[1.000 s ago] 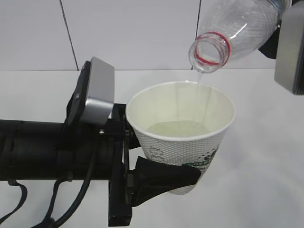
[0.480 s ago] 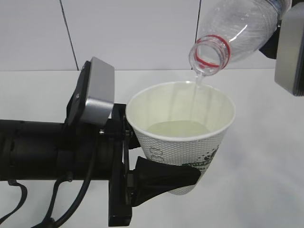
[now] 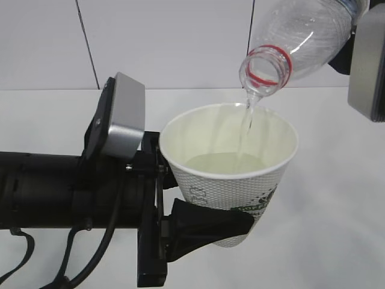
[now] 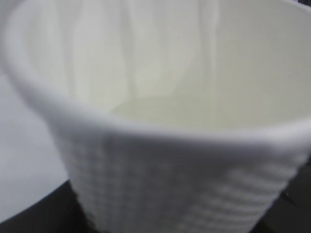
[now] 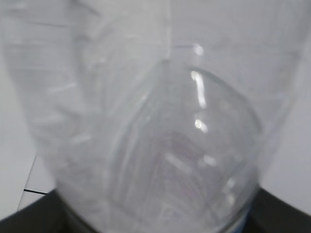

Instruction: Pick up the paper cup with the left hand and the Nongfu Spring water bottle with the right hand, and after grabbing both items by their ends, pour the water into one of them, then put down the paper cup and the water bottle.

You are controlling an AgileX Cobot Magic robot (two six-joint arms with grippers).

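Observation:
The paper cup (image 3: 231,174) hangs upright above the white table with my left gripper (image 3: 240,201) shut on its lower part; one black finger (image 3: 207,226) crosses its front and the other is hidden behind. Water (image 3: 219,162) lies in its bottom. Above and to the right, the Nongfu Spring water bottle (image 3: 304,33) tilts mouth-down, and a thin stream (image 3: 245,123) falls from its red-ringed neck into the cup. The left wrist view is filled by the blurred cup (image 4: 160,165). In the right wrist view the clear bottle (image 5: 160,121) fills the frame, with my right gripper (image 5: 153,216) shut on it.
The left arm's black body (image 3: 54,192) and silver-grey module (image 3: 123,117) take up the left of the exterior view, cables hanging below. The right arm's grey module (image 3: 368,60) sits at the right edge. A white table (image 3: 337,211) and white wall (image 3: 168,42) lie behind.
The stream from the bottle's mouth has grown longer and thicker and now reaches the water in the cup. Cup and left arm have stayed put.

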